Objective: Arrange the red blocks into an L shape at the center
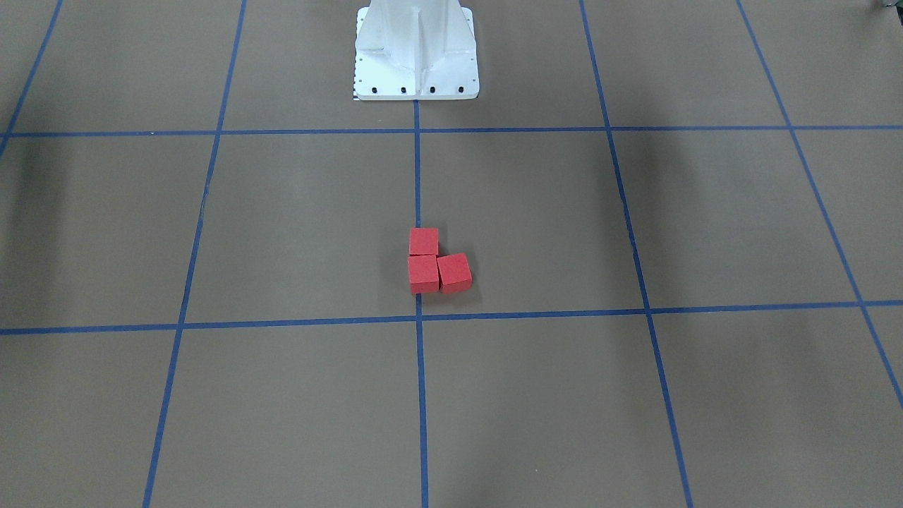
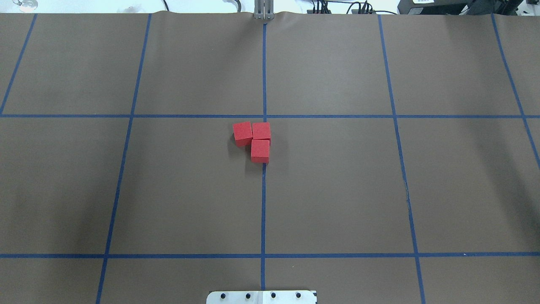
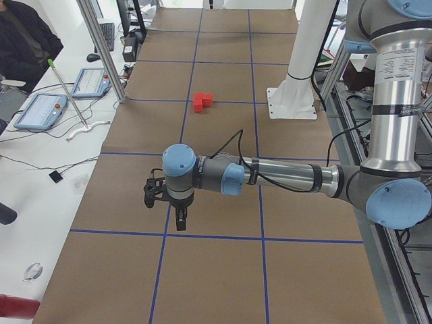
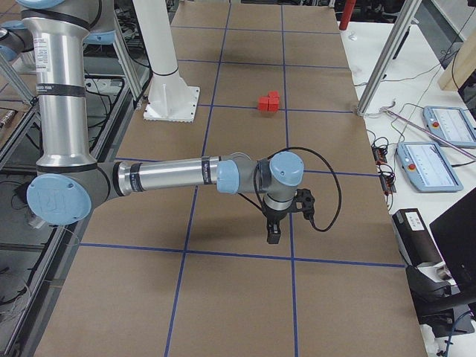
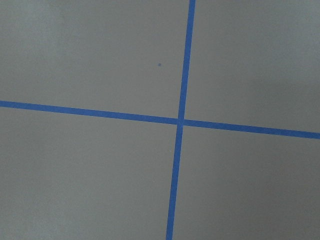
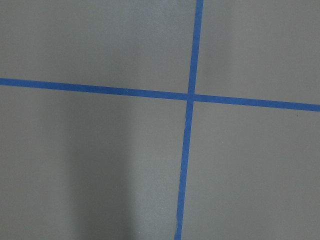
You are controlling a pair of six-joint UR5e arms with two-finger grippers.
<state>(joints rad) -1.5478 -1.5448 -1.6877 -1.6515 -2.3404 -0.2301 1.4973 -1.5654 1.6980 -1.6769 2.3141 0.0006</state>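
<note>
Sitting together at the center, the three red blocks (image 2: 261,131) make an L on the brown floor surface (image 2: 337,190). Two of them lie one behind the other on the middle lengthwise tape line (image 2: 263,202). The third (image 2: 242,133) sits beside the farther one, on the robot's left of the line, and is turned slightly askew. All three touch. The group lies just short of the crosswise tape line (image 2: 337,116) on the side away from the white robot base (image 1: 416,70).

A label band (image 3: 393,64) on the left arm's upright tube carries print too small to read.

In the left side view the left gripper (image 3: 180,223) points down over the floor near a tape crossing, well apart from the blocks, toward the table's end on the robot's left. In the right side view the right gripper (image 4: 273,236) hangs likewise near a crossing toward the opposite end, also well apart from the blocks. From these side views I cannot tell how wide either claw stands. Each wrist camera shows only brown floor and one blue tape crossing (image 5: 180,121).
</note>
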